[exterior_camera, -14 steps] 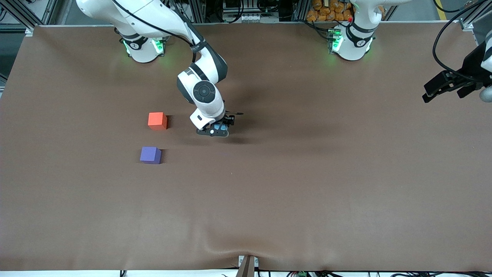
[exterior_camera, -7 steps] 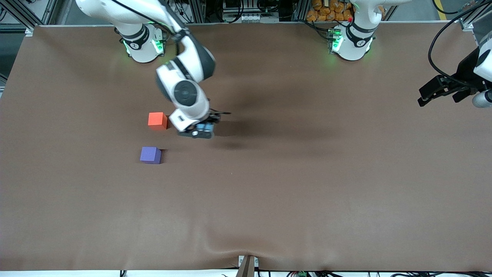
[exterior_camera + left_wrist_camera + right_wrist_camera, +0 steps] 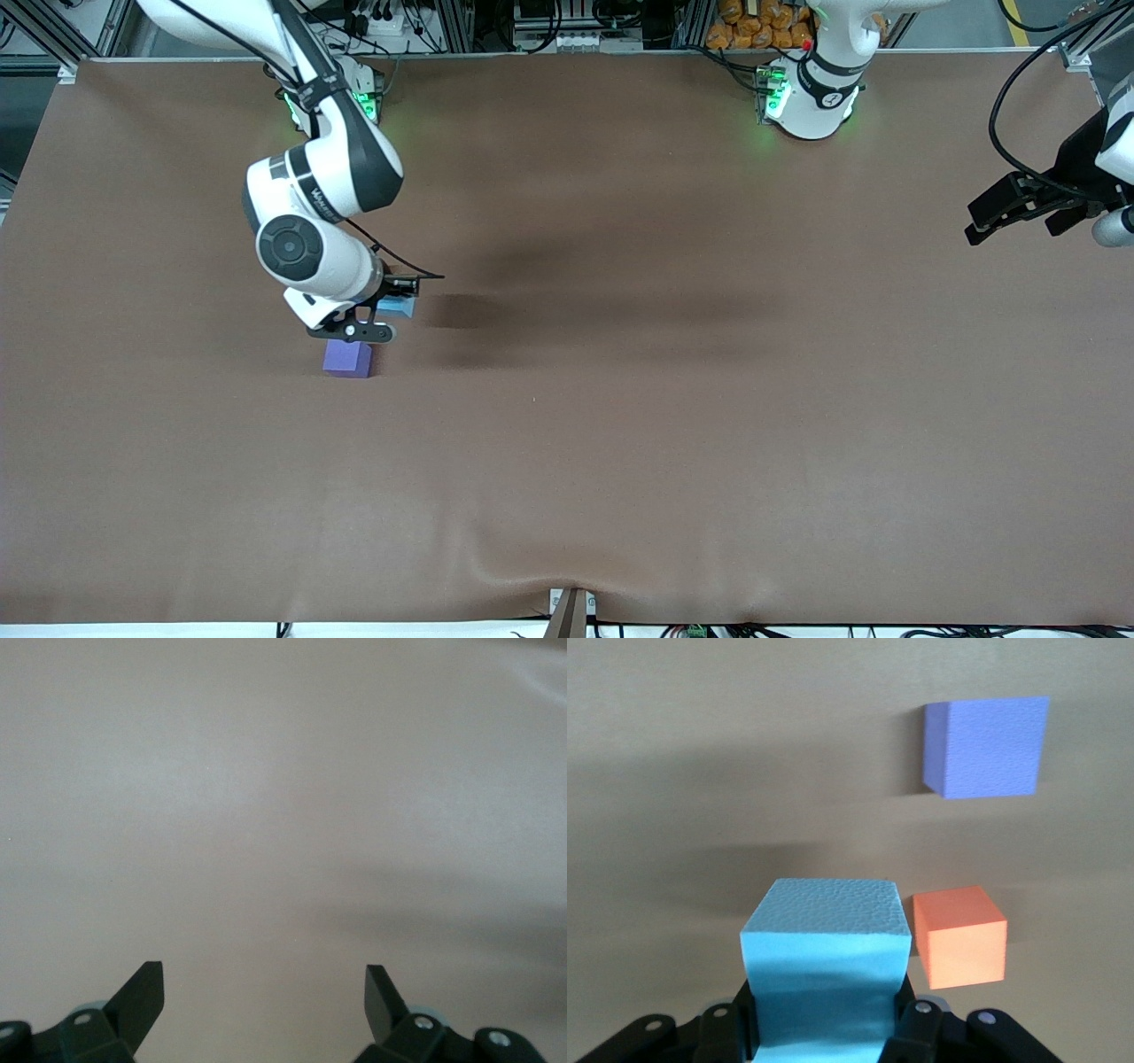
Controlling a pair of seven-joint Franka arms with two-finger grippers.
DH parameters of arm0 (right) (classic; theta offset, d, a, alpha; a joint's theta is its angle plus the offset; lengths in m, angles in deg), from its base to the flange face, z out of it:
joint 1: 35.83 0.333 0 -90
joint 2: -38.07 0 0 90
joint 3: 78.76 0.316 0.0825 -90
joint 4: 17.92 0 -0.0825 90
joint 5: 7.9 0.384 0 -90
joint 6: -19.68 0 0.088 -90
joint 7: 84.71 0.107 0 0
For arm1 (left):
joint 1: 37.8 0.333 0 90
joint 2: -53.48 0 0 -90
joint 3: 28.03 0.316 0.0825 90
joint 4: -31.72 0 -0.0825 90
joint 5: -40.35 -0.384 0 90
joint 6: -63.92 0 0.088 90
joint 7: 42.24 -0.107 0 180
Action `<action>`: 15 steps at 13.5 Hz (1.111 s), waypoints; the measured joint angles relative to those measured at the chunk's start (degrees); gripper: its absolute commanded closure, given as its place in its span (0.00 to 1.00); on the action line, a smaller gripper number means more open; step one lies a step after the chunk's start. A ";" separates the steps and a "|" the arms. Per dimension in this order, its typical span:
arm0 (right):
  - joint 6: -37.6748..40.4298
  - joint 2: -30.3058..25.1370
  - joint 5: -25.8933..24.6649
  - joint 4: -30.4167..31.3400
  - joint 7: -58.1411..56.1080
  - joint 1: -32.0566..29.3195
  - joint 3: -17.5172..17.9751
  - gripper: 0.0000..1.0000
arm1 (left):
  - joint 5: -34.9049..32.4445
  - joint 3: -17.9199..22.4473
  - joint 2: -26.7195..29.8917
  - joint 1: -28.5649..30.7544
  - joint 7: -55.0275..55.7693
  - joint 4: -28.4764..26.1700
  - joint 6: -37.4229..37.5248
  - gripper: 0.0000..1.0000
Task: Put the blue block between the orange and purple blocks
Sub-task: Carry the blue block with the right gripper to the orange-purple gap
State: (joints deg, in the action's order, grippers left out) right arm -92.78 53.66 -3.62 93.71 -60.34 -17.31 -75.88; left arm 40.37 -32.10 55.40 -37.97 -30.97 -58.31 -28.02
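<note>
The blue block (image 3: 825, 964) is clamped in the closed right gripper (image 3: 368, 319) and carried above the table, over the gap by the purple block (image 3: 347, 358); the orange block (image 3: 959, 935) is seen only from the right wrist. The block should be centred between the two and lowered squarely before release, so neither neighbour is nudged. The left gripper (image 3: 264, 1003) is parked wide open and empty over the left arm's end of the table.

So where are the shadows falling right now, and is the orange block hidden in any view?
Front view: soft dark shadows streak the table beside the right gripper; the arm hides the orange block, while the purple block shows. Right wrist view: the blue block between the fingers, the orange block and purple block each cast a soft shadow. Left wrist view: a faint shadow band crosses bare table.
</note>
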 measured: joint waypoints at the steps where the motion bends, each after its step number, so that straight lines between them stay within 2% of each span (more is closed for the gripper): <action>1: 0.00 0.00 0.00 0.32 -0.37 -1.05 -0.01 1.00 | 0.00 0.00 0.00 0.00 0.00 0.01 0.00 0.00; 5: -0.98 0.03 0.00 2.48 -6.02 -5.04 -0.12 1.00 | 0.00 -0.02 0.00 0.00 0.00 0.02 0.01 0.00; 7: -4.75 0.04 0.00 4.98 -8.27 -6.44 -0.15 1.00 | 0.00 -0.31 0.00 0.00 0.00 0.02 0.02 0.00; 10: -8.43 0.09 0.00 8.06 -10.25 -6.92 -0.37 1.00 | 0.00 -0.71 0.00 -0.01 0.00 0.02 0.03 0.00; 15: -9.69 0.12 0.00 8.26 -12.39 -7.19 -1.77 1.00 | 0.00 -0.90 -0.03 -0.01 0.00 0.02 0.05 0.00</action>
State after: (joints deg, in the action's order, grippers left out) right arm -102.47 53.78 -3.62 101.96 -72.73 -24.49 -77.65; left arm 40.37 -33.00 55.37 -37.98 -30.97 -58.30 -27.97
